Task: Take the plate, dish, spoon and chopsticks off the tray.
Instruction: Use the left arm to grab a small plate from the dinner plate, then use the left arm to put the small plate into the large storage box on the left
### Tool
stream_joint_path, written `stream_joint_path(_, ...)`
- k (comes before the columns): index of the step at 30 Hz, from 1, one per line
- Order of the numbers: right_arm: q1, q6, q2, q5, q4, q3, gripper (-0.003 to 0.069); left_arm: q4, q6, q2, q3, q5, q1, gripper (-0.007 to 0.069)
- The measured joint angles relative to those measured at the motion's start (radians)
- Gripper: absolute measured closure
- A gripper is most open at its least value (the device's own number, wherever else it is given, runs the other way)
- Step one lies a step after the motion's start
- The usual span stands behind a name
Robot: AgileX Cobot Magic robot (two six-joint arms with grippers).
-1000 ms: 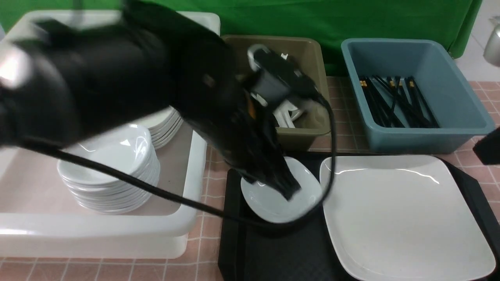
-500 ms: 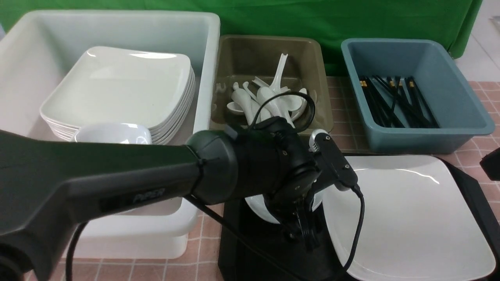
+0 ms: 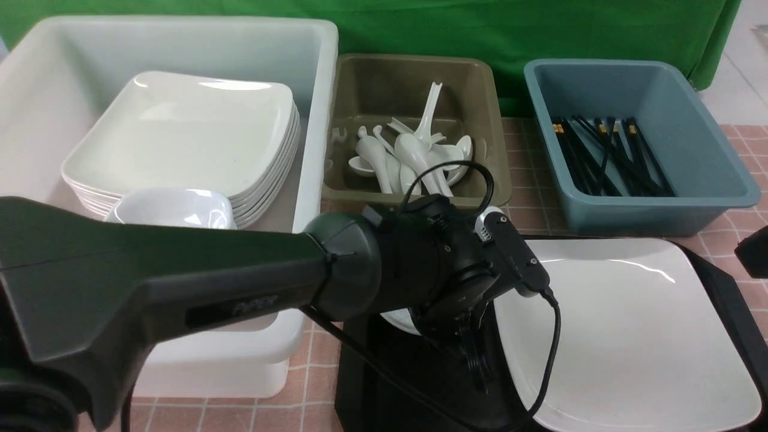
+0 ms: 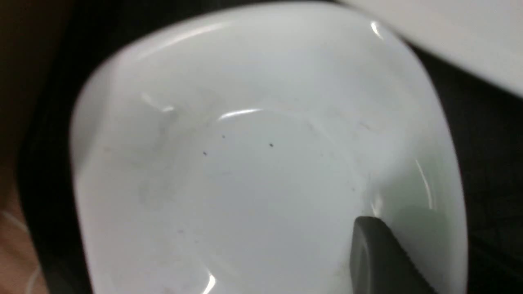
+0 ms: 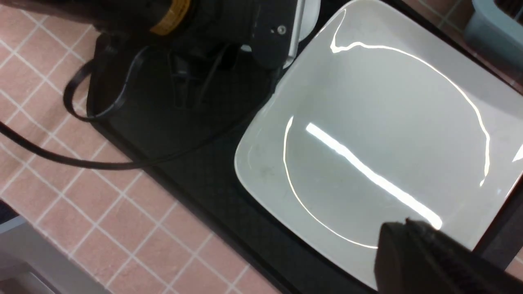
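Pink-tiled tabletop [image 3: 318, 384], green backdrop [image 3: 480, 30]: on the black plastic rectangular tray [image 3: 408, 384], the small white rounded-square dish [image 4: 245, 183] has the left gripper closing at its rim, beside the large flat white square plate [image 3: 624, 336]. The right gripper [image 5: 408, 249] is seen closed high above the table.

Blocked: our left arm [image 3: 180, 294] lay across the tray [image 3: 731, 303] | Free: we found the plate [image 3: 630, 336] open from above

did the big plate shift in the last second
No. The plate sits where it was on the tray, far edge still just in front of the blue tub.
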Motion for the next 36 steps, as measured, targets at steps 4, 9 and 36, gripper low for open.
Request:
stream_joint_path(4,0.000,-0.003,-0.025,0.001,0.013,0.000,0.0627,-0.076,-0.018,-0.061,-0.003,0.050,0.000,0.0558)
stream_joint_path(9,0.000,-0.014,-0.069,0.001,0.073,-0.022,0.0628,-0.180,-0.031,-0.182,-0.043,0.126,0.000,0.0608)
stream_joint_path(36,0.380,-0.063,0.262,-0.137,0.296,-0.320,0.0628,-0.004,-0.147,-0.537,0.073,0.298,0.507,0.0615)
